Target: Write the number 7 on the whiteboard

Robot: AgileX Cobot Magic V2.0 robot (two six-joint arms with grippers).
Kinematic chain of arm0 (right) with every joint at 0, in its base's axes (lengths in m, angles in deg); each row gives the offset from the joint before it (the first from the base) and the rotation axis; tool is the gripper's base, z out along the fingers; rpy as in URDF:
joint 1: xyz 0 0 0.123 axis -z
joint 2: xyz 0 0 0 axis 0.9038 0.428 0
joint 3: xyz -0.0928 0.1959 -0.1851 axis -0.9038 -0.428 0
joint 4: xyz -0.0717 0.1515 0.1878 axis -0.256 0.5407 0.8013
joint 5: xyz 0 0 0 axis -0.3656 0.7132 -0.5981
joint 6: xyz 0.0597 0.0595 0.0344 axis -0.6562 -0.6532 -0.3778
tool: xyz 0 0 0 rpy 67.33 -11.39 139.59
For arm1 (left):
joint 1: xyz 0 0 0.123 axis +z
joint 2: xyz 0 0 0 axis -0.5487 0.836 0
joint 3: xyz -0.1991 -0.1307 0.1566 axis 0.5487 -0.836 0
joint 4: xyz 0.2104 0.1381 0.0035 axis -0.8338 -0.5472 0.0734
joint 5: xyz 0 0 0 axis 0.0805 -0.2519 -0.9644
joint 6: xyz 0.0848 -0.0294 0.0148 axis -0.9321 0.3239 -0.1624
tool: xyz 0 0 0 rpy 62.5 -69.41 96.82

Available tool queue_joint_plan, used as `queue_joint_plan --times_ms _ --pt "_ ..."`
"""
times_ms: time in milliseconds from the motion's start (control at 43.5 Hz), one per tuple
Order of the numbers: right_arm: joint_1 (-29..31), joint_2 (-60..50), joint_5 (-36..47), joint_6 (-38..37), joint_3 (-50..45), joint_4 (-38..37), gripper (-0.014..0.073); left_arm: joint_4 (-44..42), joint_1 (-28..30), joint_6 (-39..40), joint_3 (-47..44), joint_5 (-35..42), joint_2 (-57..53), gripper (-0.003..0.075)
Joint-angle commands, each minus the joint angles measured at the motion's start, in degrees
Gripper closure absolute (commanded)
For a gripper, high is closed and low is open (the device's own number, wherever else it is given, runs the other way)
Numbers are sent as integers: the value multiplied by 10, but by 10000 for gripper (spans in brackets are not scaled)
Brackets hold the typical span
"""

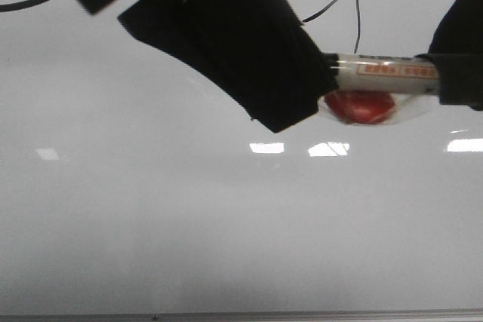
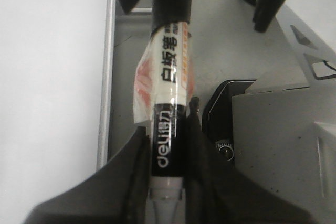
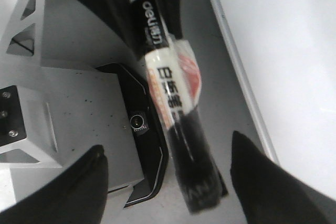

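Front view: the whiteboard fills nearly the whole frame, its grey frame strip along the bottom edge. The number 7 sits at upper centre-right, a thin black line with a short slanted stroke meeting a long downstroke. Its left end runs in behind the dark bulk of the left pincer, which comes down from the upper left. The downstroke runs down to the marker pen.

The marker lies horizontally across the right of the frame, between the two arms. A red patch under clear wrapping hangs just below its barrel. The right pincer enters at the right edge, over the pen's far end.

Left wrist view: the left pincer has its two dark fingers pressed against the black section of the pen, narrowly parted to barrel width, clamped on it. The 7 does not show here. Only a pale slab of board at the left and its metal edge show.

Right wrist view: the right pincer stands wide apart, one finger on each side of the pen's black cap end, neither touching it. Board at upper right. No writing visible. This view also shows a grey base with a small camera lens, hidden in the front view.
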Motion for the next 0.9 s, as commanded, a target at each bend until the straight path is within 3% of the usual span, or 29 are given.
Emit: queue_joint_plan --times_ms 0,161,299,368,459,712,873 --pt "21 -33 8 -46 32 -29 37 -49 -2 70 32 9 -23 629" --pt "61 -88 12 -155 33 -98 43 -209 -2 218 74 -68 -33 629" --pt "77 -116 11 -193 33 -125 43 -372 1 374 82 -108 -61 629" --pt "77 -123 9 -197 33 -127 43 -414 21 441 81 -125 -83 629" --pt "77 -126 7 -197 32 -127 43 -424 67 474 67 -117 -123 629" --pt "77 -126 15 -197 25 -127 43 -424 256 556 -75 18 -266 629" --pt "77 -126 25 -197 25 -127 43 -424 373 631 -192 196 -314 629"
